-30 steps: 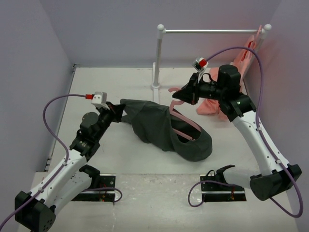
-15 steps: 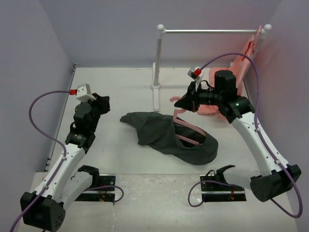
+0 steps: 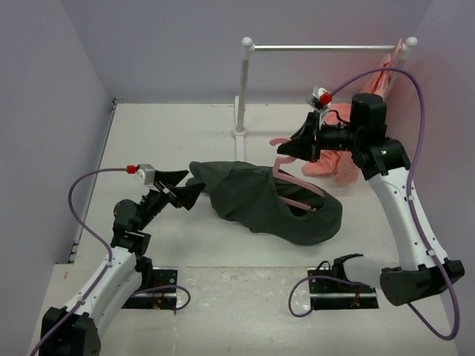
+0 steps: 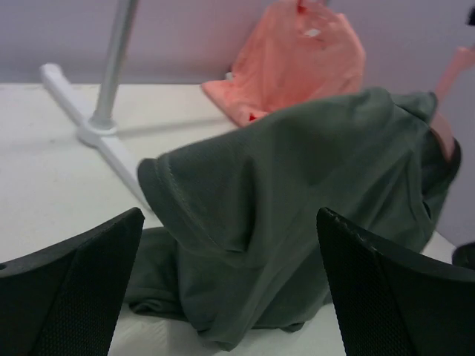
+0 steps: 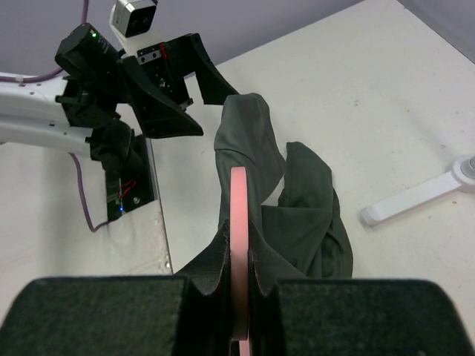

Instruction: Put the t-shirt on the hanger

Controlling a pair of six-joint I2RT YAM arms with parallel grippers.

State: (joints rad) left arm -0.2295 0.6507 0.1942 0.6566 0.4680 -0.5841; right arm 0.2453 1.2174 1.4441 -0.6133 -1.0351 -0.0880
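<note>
Currently the t-shirt [image 3: 256, 199] is hanging from the held hanger above the surface [image 3: 171, 126], approx. midway btwn the two arms, w/ an opening on its right side. The hanger [image 5: 238, 208] is being held by the R gripper [image 3: 292, 150], which is clamped tight on the pink bar close to the hook. In the R wrist view the bar is being pinched btwn both fingers and is running straight away from the cam into the dark cloth, which is being draped round its far part. Seen from above, the hanger's thin pink arms are passing into the shirt's opening, while the hook is sticking out at the top, beside the gripper.

The L gripper [image 3: 185, 187] is being shown w/ jaws wide apart and nothing btwn them. It is being held well above the table, just beside the shirt's left end; contact can't be told. In the L wrist view a hemmed fold of the shirt is being framed btwn the two black fingers.

At the back, a white rack [image 3: 243, 89] is standing on the surface, w/ a salmon garment [image 3: 330, 165] hanging at the rail's right end, behind the R gripper.
</note>
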